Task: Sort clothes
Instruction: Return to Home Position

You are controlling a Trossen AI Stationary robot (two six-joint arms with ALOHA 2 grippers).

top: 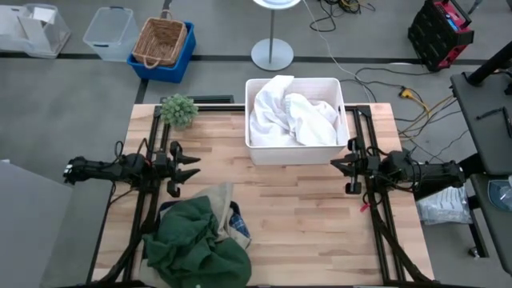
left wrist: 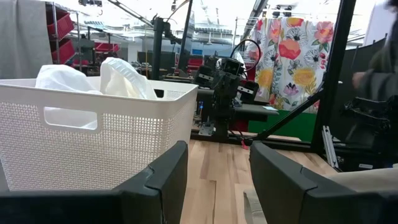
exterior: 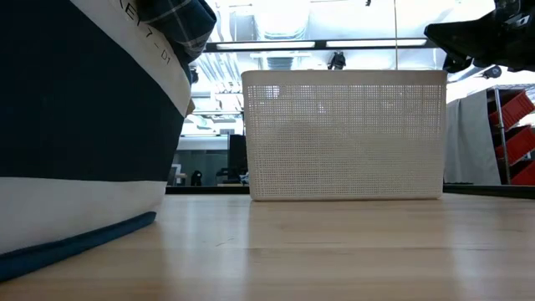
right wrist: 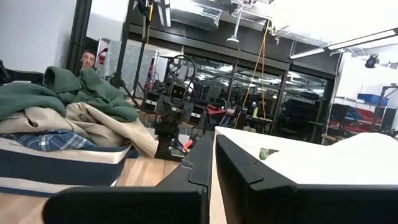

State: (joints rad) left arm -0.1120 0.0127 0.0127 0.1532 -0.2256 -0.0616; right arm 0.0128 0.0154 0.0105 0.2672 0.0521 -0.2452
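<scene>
Crumpled white clothes (top: 290, 118) fill the rigid, perforated white bin (top: 254, 152) at upper centre of the high view; at lower left a rumpled dark green shirt (top: 196, 244) tops a soft heap, with a khaki garment (top: 218, 200) and plaid cloth (right wrist: 46, 140) under it, all in a navy-and-white tote (right wrist: 56, 165); the left gripper (top: 194, 166), mid-left over the pale wooden table (top: 304, 216), is released and empty; the right gripper (top: 336, 166), mid-right, is clenched on nothing.

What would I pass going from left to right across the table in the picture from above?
First the left gripper, then the white bin with white clothes in it, then the right gripper.
</scene>
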